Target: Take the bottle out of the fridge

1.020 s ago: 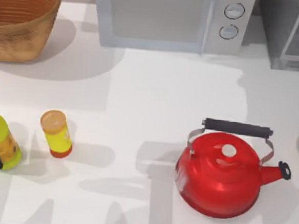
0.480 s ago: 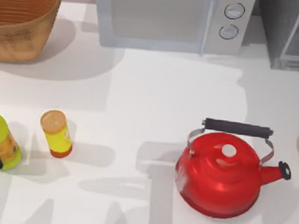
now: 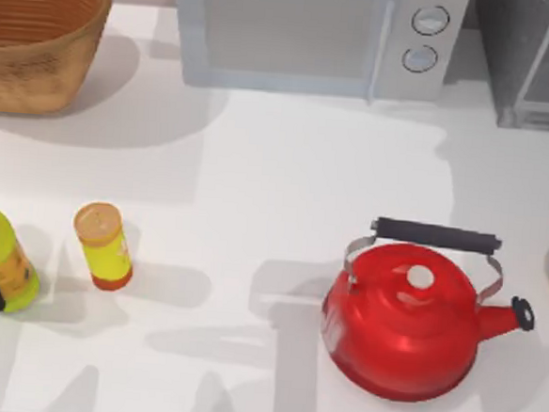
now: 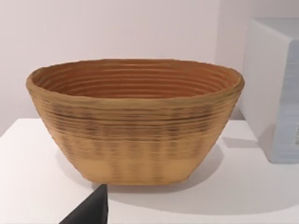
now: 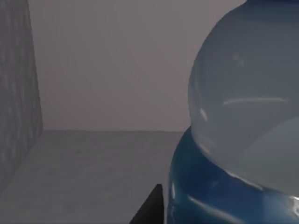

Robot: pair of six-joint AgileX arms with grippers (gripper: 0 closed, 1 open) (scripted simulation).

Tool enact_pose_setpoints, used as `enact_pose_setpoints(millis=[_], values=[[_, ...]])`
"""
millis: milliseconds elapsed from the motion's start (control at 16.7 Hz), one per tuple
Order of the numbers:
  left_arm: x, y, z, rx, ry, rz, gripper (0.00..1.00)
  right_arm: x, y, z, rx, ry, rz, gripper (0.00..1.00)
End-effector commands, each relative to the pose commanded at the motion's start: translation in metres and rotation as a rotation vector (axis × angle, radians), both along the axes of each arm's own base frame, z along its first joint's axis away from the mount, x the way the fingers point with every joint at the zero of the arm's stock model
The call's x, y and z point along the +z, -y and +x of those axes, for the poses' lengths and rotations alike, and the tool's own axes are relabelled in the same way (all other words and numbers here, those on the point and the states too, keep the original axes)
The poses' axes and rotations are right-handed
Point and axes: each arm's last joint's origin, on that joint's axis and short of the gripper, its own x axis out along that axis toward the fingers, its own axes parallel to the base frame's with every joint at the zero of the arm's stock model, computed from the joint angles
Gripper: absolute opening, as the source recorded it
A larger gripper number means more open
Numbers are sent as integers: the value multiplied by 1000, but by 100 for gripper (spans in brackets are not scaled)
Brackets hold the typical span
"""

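Here the fridge (image 3: 534, 59) sits cut off at the table's far right corner in the top view. The right wrist view looks into a grey interior, seemingly the fridge's, with the bottle (image 5: 243, 121) looming very close, pale upper part above a blue lower part, partly out of frame. How the right gripper's fingers stand cannot be told. The left wrist view faces a woven basket (image 4: 135, 116) beside the microwave (image 4: 278, 88).

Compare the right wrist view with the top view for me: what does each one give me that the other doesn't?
Right wrist view: the bottle, pale and clear with a blue lower part, very close to the camera inside a grey-walled space. Top view: the basket, microwave, red kettle, yellow bottle with orange lid and yellow-green bottle on the table. Shared: the fridge, from outside at the top view's right rear, apparently its grey interior from the wrist.
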Motion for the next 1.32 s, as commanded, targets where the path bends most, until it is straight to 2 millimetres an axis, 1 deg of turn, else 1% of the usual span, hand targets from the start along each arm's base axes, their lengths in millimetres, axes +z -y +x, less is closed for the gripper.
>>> enact_pose_setpoints(millis=[120, 420, 480, 660, 780, 960, 1020, 1140, 1200, 1320], values=[[0, 0, 0, 0, 0, 0, 100, 9, 0, 0, 0, -3, -5, 0], [0, 0, 0, 0, 0, 0, 100, 45, 0, 0, 0, -1, 1, 0], [0, 0, 0, 0, 0, 0, 100, 49, 0, 0, 0, 0, 1, 0], [0, 0, 0, 0, 0, 0, 100, 46, 0, 0, 1, -5, 3, 0], [0, 0, 0, 0, 0, 0, 100, 50, 1, -4, 2, 10, 0, 0], [0, 0, 0, 0, 0, 0, 100, 62, 2, -26, 2, 44, -8, 0], [0, 0, 0, 0, 0, 0, 100, 59, 1, -35, 2, 31, -5, 0], [0, 0, 0, 0, 0, 0, 100, 38, 0, -60, 0, -44, 13, 0], [0, 0, 0, 0, 0, 0, 100, 35, -1, -72, 0, -60, 17, 0], [0, 0, 0, 0, 0, 0, 100, 40, -2, -90, 0, -39, 12, 0]])
